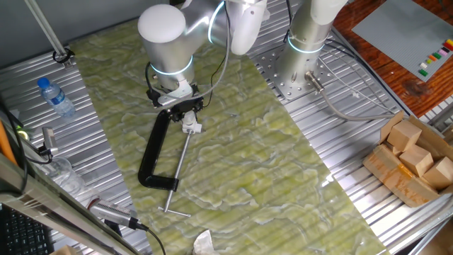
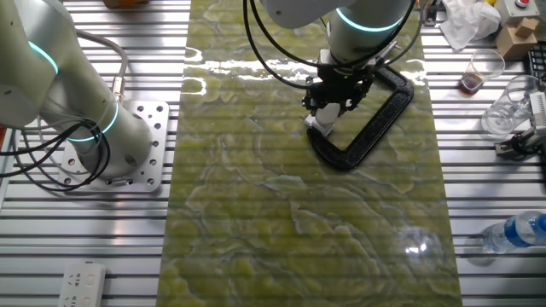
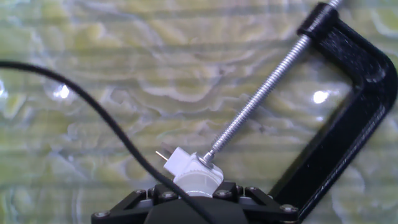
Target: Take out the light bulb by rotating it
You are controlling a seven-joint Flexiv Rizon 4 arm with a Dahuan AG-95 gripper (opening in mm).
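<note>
The gripper [image 1: 185, 113] hangs low over the green mat [image 1: 241, 163], at the jaw end of the black clamp [image 1: 152, 152]. In the hand view the bulb [image 3: 198, 184] sits right at the gripper [image 3: 196, 198], its rounded white top just ahead of the black finger mounts at the bottom edge of the picture. The fingertips themselves are hidden there, so I cannot tell whether they grip the bulb or only stand close around it.

Just beyond the bulb, away from the gripper, is the white socket [image 3: 177, 163] with two short metal pins sticking out to its far side. The tip of the clamp's threaded screw [image 3: 261, 93] presses against the socket and runs off diagonally up and to the right, away from the gripper.

In the other fixed view the bulb shows between the gripper's fingers; the socket [image 2: 320, 124] shows beneath it, beside the clamp [image 2: 375, 119].
</note>
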